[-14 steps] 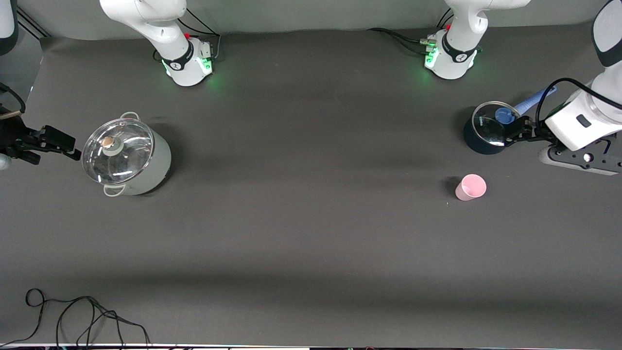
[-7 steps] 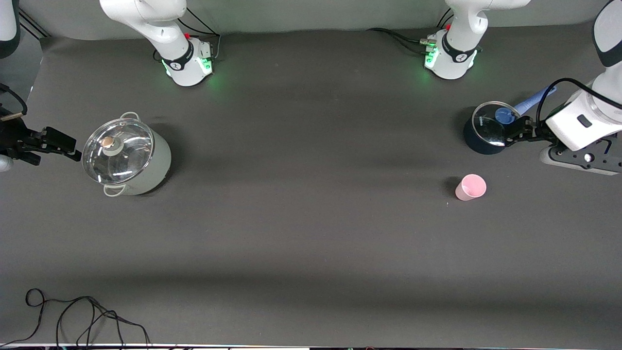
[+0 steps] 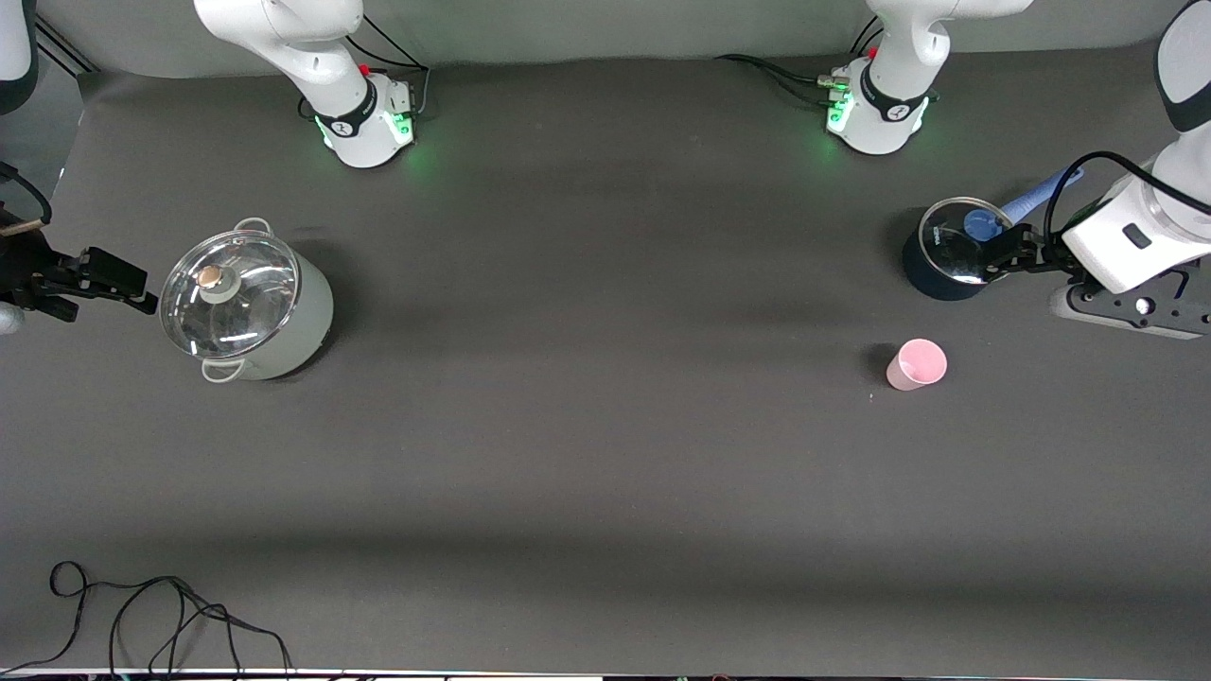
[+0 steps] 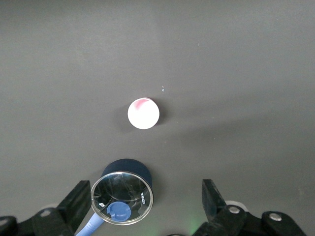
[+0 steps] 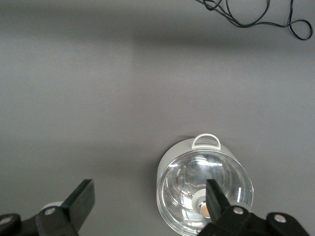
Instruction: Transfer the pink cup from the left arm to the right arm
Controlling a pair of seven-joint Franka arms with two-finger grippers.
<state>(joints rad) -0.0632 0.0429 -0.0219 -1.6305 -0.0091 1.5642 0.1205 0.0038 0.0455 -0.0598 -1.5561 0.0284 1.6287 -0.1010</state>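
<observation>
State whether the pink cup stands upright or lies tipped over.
Upright: the pink cup shows its round open rim facing up, base on the table.

The cup [image 3: 916, 365] stands on the table [image 3: 605, 454], nearer the front camera than the small lidded pot [image 3: 949, 253]; the big pot [image 3: 246, 303] sits well apart, toward the right arm's end.

The front view's edge cuts off most of the right arm [image 3: 24, 274] and part of the left arm [image 3: 1149, 241]. The left arm hides part of the blue pot's handle [image 3: 1031, 200]. A tiny speck [image 3: 871, 396] beside the pink cup [image 3: 916, 365] is too small to identify.
</observation>
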